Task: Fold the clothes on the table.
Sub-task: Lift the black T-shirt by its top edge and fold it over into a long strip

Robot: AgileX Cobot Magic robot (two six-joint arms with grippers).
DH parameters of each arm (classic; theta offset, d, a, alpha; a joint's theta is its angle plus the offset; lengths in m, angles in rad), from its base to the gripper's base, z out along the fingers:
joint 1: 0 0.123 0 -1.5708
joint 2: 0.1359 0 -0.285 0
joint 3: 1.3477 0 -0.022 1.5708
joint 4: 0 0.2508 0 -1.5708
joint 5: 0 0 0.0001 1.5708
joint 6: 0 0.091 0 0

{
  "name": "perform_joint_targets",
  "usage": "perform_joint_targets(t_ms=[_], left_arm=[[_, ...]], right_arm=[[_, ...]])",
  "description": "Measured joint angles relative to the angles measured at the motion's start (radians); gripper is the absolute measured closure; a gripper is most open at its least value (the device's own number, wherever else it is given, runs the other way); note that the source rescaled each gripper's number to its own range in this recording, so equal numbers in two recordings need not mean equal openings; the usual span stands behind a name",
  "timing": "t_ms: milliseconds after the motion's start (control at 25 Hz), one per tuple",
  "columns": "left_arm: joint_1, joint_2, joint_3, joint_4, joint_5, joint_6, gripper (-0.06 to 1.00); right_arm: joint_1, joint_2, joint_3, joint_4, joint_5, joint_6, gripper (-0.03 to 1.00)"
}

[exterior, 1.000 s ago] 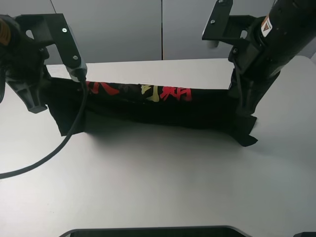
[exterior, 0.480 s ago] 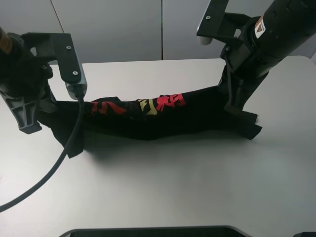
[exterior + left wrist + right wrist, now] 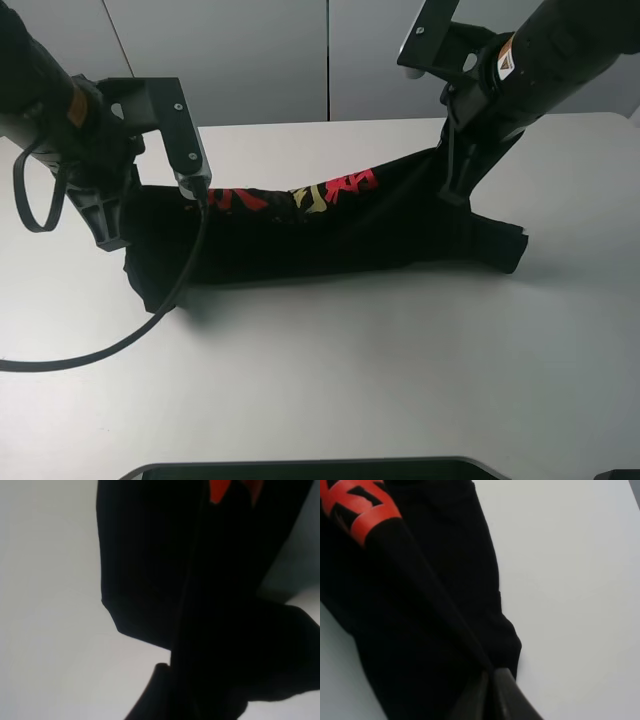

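Note:
The clothes (image 3: pixel 330 235), a black T-shirt with red and yellow characters (image 3: pixel 335 188), hang stretched between my two grippers above the white table (image 3: pixel 350 380). At the shirt's left end my left gripper (image 3: pixel 133 200) is shut on the fabric. The right gripper (image 3: pixel 453 183) pinches the right end, held higher. The lower part of the shirt and a sleeve (image 3: pixel 500 245) rest on the table. The left wrist view is filled by black cloth (image 3: pixel 200 605) that hides the fingers. In the right wrist view the gripper (image 3: pixel 492 690) is closed on the cloth (image 3: pixel 420 605).
A black cable (image 3: pixel 150 320) loops from the left arm down over the table to the left edge. A dark object (image 3: pixel 300 468) lies along the table's front edge. Grey wall panels (image 3: pixel 260 60) stand behind the table.
The left gripper has moved right and toward the middle with its end of the shirt. The right end has stayed at about the same height. The shirt's top edge now slopes up to the right and the cloth sags more.

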Motion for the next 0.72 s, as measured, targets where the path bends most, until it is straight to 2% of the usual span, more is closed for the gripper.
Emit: perform_joint_targets(t_ms=[120,440,560,720], left_arm=[[0.0,0.034,0.0,0.083,-0.054,-0.065,0.94],[0.0,0.117,0.0,0.333,-0.11,-0.282,0.94],[0.017,0.144,0.0,0.374,-0.141,-0.322,0.94],[0.067,0.196,0.0,0.381,-0.193,-0.343,0.94]], right_arm=[[-0.027,0.044,0.0,-0.016,-0.063,0.003,0.96],[-0.093,0.135,0.0,-0.06,-0.18,0.013,0.96],[-0.119,0.15,0.0,-0.06,-0.21,0.015,0.96],[-0.14,0.158,0.0,-0.063,-0.252,0.019,0.96]])
